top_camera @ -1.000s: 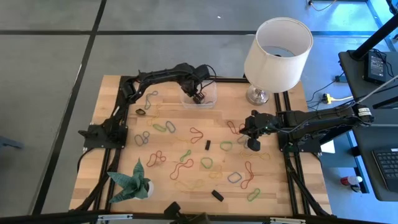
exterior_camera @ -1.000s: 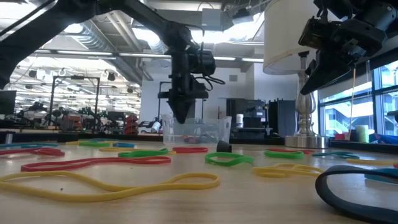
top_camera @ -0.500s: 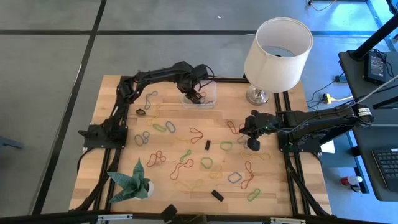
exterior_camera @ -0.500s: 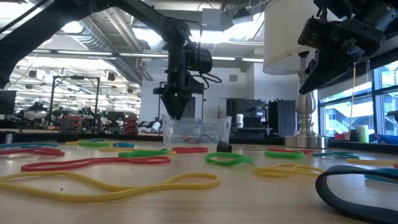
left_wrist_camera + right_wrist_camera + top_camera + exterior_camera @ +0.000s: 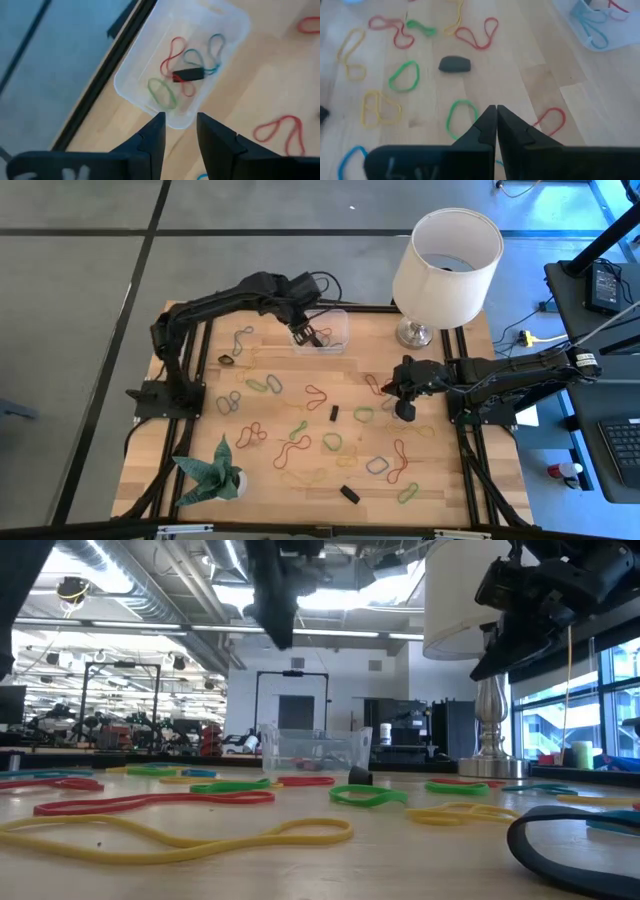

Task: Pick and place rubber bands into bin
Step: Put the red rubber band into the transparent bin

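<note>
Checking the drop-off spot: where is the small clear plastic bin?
High view: the clear bin sits at the table's far edge, left of the white lampshade, beneath the left gripper.

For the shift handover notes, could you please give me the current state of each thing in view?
left gripper: open, empty, above the bin
right gripper: shut, empty, above the table
bin: upright, holding red, green and blue rubber bands and a black block
lamp: upright

No writing, label, brand, number or sign can be read anywhere in these views; nothing legible on the table, the lamp or the arms; the room beyond the table is too indistinct to give any text.
</note>
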Available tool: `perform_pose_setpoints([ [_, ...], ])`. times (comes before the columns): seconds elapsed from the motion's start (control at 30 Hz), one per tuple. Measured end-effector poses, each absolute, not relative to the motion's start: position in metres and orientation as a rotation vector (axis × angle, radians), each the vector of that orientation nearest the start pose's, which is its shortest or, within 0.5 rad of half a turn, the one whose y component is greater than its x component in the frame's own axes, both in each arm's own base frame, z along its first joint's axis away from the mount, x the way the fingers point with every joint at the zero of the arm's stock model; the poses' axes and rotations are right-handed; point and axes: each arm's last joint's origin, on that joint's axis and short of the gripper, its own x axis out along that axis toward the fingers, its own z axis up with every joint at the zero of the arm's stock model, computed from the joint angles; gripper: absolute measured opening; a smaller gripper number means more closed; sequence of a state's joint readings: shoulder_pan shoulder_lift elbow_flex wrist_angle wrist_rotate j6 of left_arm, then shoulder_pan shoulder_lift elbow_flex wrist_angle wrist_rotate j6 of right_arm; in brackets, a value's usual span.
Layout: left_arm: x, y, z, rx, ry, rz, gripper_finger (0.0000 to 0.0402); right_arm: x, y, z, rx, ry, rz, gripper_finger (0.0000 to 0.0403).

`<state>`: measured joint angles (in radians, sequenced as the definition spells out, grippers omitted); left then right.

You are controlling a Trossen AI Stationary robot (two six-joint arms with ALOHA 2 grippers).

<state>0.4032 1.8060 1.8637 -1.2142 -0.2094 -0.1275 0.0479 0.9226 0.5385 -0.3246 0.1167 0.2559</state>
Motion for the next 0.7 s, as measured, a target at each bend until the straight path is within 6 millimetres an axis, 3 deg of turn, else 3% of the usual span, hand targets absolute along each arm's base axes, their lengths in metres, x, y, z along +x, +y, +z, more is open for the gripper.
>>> perform_pose_setpoints([
  [0.27,0.348,0.098,0.361,-0.050,1.013,0.595,0.0063,0.188,0.005,0.222,0.292,0.598,-0.250,0.0004],
  [0.4,0.355,0.072,0.343,0.046,1.037,0.474,0.0027,0.196,0.009,0.235,0.305,0.574,-0.279,0.0003],
  [0.5,0.346,0.060,0.322,0.027,1.037,0.401,0.0005,0.209,0.014,0.245,0.283,0.570,-0.304,0.0002],
  [0.7,0.302,0.041,0.286,-0.029,0.902,0.317,0.0001,0.241,0.023,0.262,0.312,0.701,-0.363,0.0001],
])
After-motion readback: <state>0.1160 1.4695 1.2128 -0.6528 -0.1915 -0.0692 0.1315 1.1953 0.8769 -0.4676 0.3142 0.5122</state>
